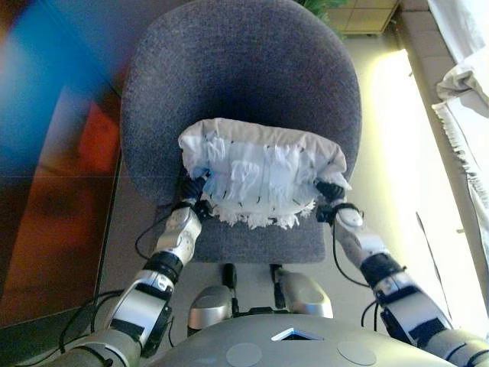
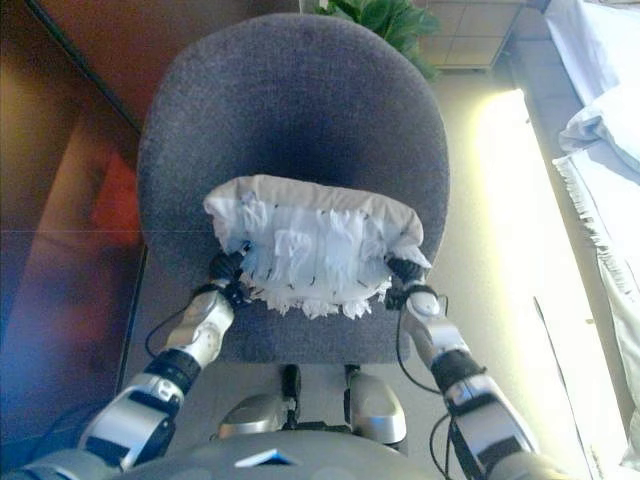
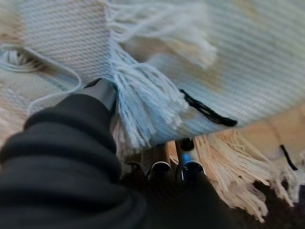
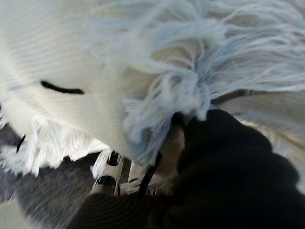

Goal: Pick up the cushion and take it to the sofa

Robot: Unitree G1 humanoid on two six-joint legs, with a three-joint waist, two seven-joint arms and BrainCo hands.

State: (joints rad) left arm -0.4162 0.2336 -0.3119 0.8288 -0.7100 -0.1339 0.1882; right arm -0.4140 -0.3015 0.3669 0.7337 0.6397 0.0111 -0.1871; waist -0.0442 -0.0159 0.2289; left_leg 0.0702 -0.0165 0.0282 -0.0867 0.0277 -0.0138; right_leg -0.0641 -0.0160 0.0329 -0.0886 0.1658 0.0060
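A white fringed cushion [image 1: 260, 172] with small black stitches is held over the seat of a grey upholstered chair [image 1: 244, 69], in front of its backrest. My left hand [image 1: 191, 200] is at the cushion's left end. In the left wrist view its thumb [image 3: 102, 90] presses on the cushion [image 3: 238, 62] from above and its fingers [image 3: 162, 167] reach under the fringe, so it pinches that end. My right hand [image 1: 330, 191] is at the cushion's right end, tucked under the fringe. The right wrist view shows its dark cover [image 4: 228, 162] against the cushion [image 4: 57, 52].
A reddish-brown panel [image 2: 60, 250] stands along the left. White fringed cloth [image 2: 600, 130] lies at the right edge, with pale floor [image 2: 500, 200] between it and the chair. A green plant [image 2: 385, 18] shows behind the chair's back.
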